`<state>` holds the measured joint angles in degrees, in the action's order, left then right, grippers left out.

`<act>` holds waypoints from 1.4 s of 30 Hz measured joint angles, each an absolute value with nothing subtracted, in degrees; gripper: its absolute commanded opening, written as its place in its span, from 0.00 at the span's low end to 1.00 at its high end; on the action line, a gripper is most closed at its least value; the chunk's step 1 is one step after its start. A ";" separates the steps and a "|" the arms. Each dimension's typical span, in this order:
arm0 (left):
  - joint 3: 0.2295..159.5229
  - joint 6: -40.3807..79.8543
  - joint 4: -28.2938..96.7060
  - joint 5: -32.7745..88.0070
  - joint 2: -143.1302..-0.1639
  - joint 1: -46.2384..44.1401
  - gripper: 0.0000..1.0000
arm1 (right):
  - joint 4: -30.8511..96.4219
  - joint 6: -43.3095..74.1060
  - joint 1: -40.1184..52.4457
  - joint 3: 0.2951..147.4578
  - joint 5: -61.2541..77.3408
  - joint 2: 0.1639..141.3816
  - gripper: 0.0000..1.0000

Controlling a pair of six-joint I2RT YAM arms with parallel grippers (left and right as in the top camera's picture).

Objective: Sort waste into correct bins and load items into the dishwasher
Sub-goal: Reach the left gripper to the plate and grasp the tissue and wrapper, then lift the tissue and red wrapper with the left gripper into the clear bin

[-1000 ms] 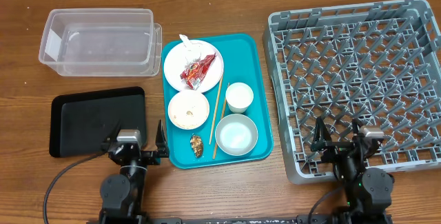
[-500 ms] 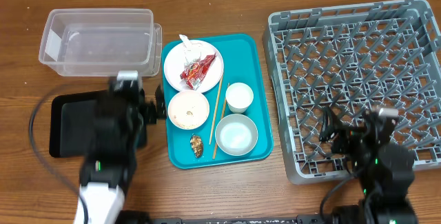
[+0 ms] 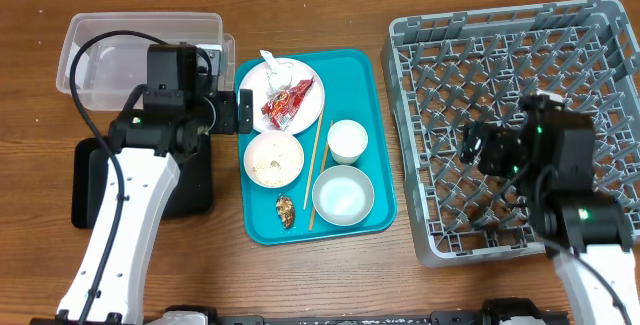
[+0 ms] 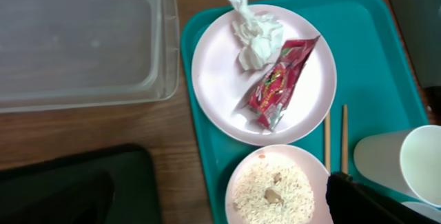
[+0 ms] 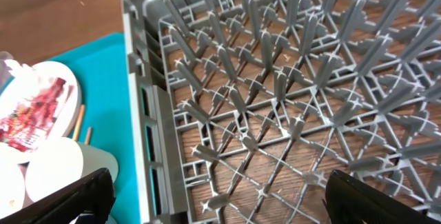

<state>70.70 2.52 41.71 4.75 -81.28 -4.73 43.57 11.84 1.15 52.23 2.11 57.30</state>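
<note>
A crumpled red-and-white wrapper (image 3: pixel 288 102) and a white tissue (image 3: pixel 270 62) lie on the round plate (image 3: pixel 258 83). One small bowl (image 3: pixel 273 158) holds rice grains; the other bowl (image 3: pixel 343 194) is empty. A brown scrap (image 3: pixel 285 211), the white cup (image 3: pixel 347 141) and the chopsticks (image 3: pixel 318 170) lie on the teal tray (image 3: pixel 375 95). My left gripper (image 3: pixel 243 115) is open and empty, raised at the tray's left edge beside the plate. In the left wrist view the wrapper (image 4: pixel 279 83), tissue (image 4: pixel 256 34) and rice bowl (image 4: pixel 272 193) show below it. My right gripper (image 3: pixel 470 150) is open and empty above the grey dish rack (image 3: pixel 600 45).
The clear tub (image 3: pixel 120 60) stands at the back left, the black tray (image 3: pixel 90 195) in front of it, partly under my left arm. The rack's left wall (image 5: pixel 155 114) borders the teal tray (image 5: pixel 103 93). A cable loops over the tub.
Both arms have risen from the table's front edge. The left gripper has moved back toward the plate and tub. The right gripper has moved up over the rack's left part.
</note>
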 measured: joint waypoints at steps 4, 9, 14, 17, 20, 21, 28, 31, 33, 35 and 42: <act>70.87 3.01 33.71 5.87 -82.72 -4.73 1.00 | 44.58 11.81 1.15 52.23 2.42 60.60 1.00; 71.22 4.45 21.91 6.55 -86.80 -4.91 1.00 | 44.53 11.84 1.15 52.23 2.76 60.93 1.00; 71.61 4.91 13.15 6.72 -95.55 -7.09 0.97 | 44.66 11.94 1.15 52.23 2.74 60.93 1.00; 71.61 5.19 9.65 6.72 -101.08 -8.62 0.94 | 45.23 11.94 1.15 52.23 2.76 60.93 1.00; 71.61 5.61 6.48 6.85 -105.62 -9.47 0.91 | 45.89 11.97 1.15 52.23 2.76 60.93 1.00; 71.61 5.63 5.17 6.85 -107.18 -9.72 0.90 | 46.00 11.99 1.15 52.23 2.76 60.93 1.00; 71.61 5.82 1.76 6.90 -114.02 -9.78 0.79 | 46.76 11.97 1.15 52.23 2.79 60.93 1.00; 71.61 6.02 1.91 6.98 -115.92 -9.78 0.70 | 46.96 11.99 1.15 52.23 2.76 60.93 1.00; 71.61 6.00 1.91 7.44 -116.95 -9.78 0.57 | 47.07 11.97 1.15 52.23 2.74 60.93 1.00; 71.61 6.20 1.93 7.81 -117.51 -9.80 0.39 | 47.13 11.99 1.15 52.23 2.76 60.93 1.00; 71.61 6.72 1.65 8.86 -117.78 -10.22 0.04 | 47.18 11.97 1.15 52.23 2.76 60.93 1.00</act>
<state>71.61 6.72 1.65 8.86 -117.78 -10.22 47.18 11.97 1.15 52.23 2.76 60.93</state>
